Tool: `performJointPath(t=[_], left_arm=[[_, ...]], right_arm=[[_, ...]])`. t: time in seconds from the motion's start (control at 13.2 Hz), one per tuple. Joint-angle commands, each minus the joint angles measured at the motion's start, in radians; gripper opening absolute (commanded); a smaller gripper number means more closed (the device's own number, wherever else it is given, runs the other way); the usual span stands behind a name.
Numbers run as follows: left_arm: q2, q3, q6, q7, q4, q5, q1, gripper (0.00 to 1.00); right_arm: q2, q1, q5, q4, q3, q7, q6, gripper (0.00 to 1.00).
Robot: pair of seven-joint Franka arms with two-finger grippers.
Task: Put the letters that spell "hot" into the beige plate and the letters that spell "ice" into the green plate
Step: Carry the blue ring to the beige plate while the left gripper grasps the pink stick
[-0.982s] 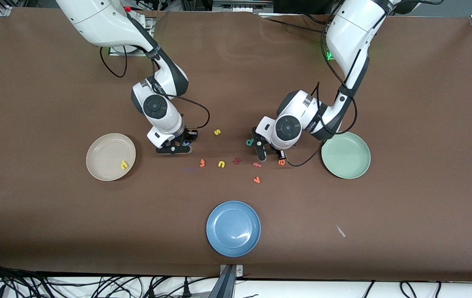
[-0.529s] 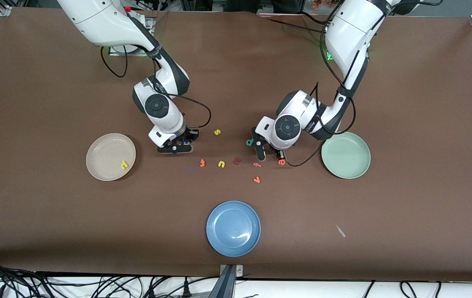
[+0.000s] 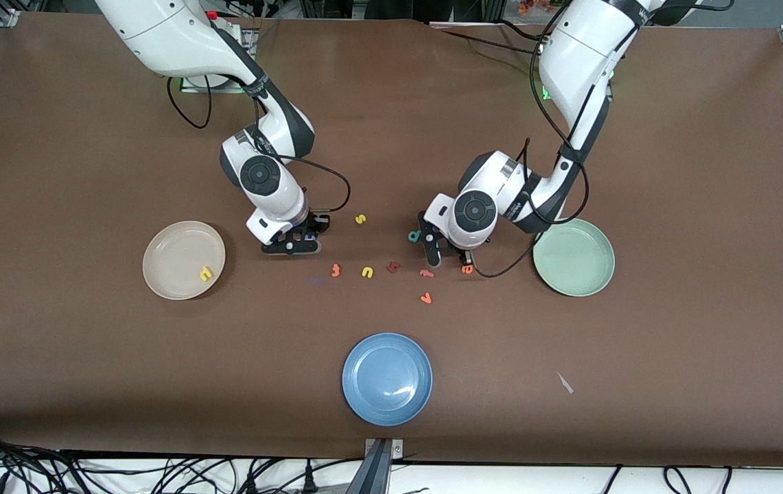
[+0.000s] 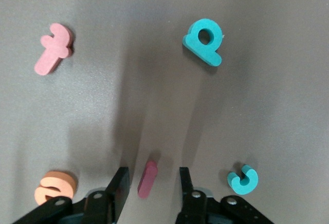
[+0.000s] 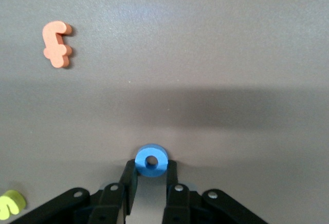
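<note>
Since earlier, both arms shift slightly: right pincer (image 5: 150, 175) pinches the blue "o" (image 5: 151, 161); left pincer (image 4: 151, 190), spread, straddles the red "i" (image 4: 148, 179) on the worktop (image 3: 672, 171)

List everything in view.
beige plate: one, toward the right arm's end
yellow "h": one, in the beige plate
green plate: one, pale, toward the left arm's end
blue plate: one, nearest the front camera
blue "o": one, in the right gripper
dark red "i": one, between the left gripper's fingers
teal "c", orange "e": one each, flanking the "i"
orange "t": one, mid-table
spare letters: six, teal "d", pink "f", yellow "s", yellow "u", dark red letter, orange letter, mid-table
white scrap: one, near the front camera
right gripper: shut on the "o"
left gripper: open
</note>
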Motion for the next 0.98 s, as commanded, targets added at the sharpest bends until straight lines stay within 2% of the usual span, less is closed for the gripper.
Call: performJointPath(t=[0.0, 0.3, 0.6, 0.91], left_arm=[[0.0, 0.003, 0.008, 0.01, -0.013, 0.024, -0.005, 0.0], [-0.008, 0.003, -0.013, 0.008, 0.001, 0.023, 0.0, 0.0], [-0.049, 0.003, -0.07, 0.004, 0.009, 0.004, 0.026, 0.0], [-0.114, 0.003, -0.183, 0.004, 0.009, 0.004, 0.088, 0.0]], right_arm=[[0.005, 0.007, -0.018, 0.026, -0.004, 0.01, -0.008, 0.09], [-0.027, 0.001, -0.021, 0.072, -0.018, -0.033, -0.116, 0.09], [-0.096, -0.001, -0.02, 0.069, -0.131, -0.287, -0.22, 0.09], [-0.134, -0.001, -0.02, 0.06, -0.245, -0.625, -0.248, 0.09]])
